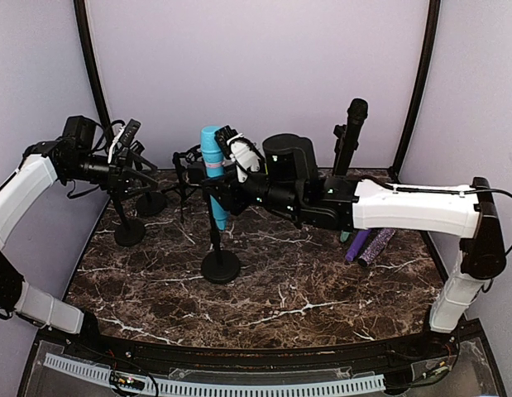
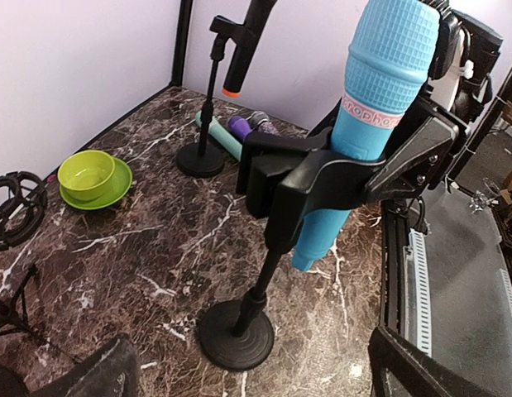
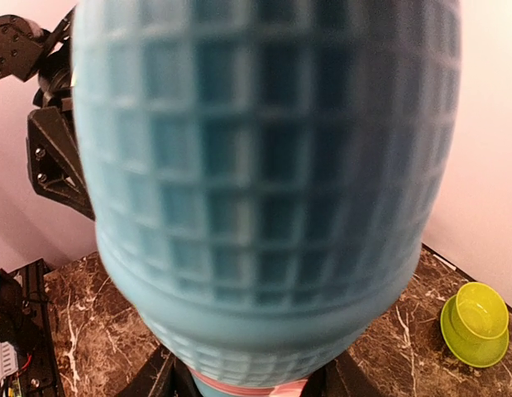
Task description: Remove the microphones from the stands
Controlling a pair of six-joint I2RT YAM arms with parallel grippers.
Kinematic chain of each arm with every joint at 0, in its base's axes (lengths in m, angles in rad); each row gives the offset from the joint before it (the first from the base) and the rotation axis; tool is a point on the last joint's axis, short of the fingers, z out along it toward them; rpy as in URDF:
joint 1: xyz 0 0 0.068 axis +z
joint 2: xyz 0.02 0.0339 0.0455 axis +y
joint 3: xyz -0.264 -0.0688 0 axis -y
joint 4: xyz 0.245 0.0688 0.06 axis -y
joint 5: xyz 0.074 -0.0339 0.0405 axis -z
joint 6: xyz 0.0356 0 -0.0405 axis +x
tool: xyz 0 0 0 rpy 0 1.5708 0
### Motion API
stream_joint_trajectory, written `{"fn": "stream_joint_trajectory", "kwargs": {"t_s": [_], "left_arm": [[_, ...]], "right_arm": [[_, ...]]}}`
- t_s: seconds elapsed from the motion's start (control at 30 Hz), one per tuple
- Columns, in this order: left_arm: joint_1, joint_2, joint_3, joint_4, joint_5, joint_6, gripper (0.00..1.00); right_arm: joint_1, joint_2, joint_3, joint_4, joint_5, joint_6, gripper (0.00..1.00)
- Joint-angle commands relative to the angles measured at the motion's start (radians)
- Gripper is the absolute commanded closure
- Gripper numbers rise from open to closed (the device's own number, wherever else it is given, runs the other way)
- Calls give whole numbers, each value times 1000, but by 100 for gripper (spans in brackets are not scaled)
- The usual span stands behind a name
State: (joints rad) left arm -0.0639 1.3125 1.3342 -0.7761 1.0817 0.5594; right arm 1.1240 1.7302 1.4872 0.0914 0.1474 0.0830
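Observation:
The blue microphone (image 1: 212, 157) stands upright in the clip of a black stand (image 1: 219, 265) at the middle of the table. My right gripper (image 1: 225, 184) reaches in from the right and is shut on the microphone's body, just under its pink band (image 2: 373, 114). In the right wrist view the microphone's gridded head (image 3: 264, 182) fills the frame, with a dark finger (image 3: 156, 379) low on each side of it. My left gripper (image 1: 127, 155) hangs open at the far left, apart from the microphone, with nothing between its fingers (image 2: 102, 368).
A second stand holding a black microphone (image 1: 351, 128) rises at the back right. Purple and teal microphones (image 1: 370, 245) lie on the table to the right. A green bowl on a plate (image 2: 87, 175) sits near the back wall. A small stand (image 1: 130, 231) is under my left gripper.

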Motion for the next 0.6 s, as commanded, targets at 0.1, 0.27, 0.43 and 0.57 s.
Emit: {"fn": "stream_joint_trajectory", "kwargs": {"t_s": [0.1, 0.27, 0.43, 0.57], "left_arm": [[-63, 11, 6, -129, 100, 184, 1], [-131, 56, 59, -168, 68, 256, 1], [-193, 117, 108, -142, 25, 308, 1], [-221, 208, 210, -196, 35, 397, 1]], "right_arm": [[29, -61, -53, 127, -77, 2, 64], [28, -79, -38, 101, -83, 14, 38], [25, -85, -5, 91, -111, 14, 37], [26, -82, 29, 61, -106, 12, 43]]}}
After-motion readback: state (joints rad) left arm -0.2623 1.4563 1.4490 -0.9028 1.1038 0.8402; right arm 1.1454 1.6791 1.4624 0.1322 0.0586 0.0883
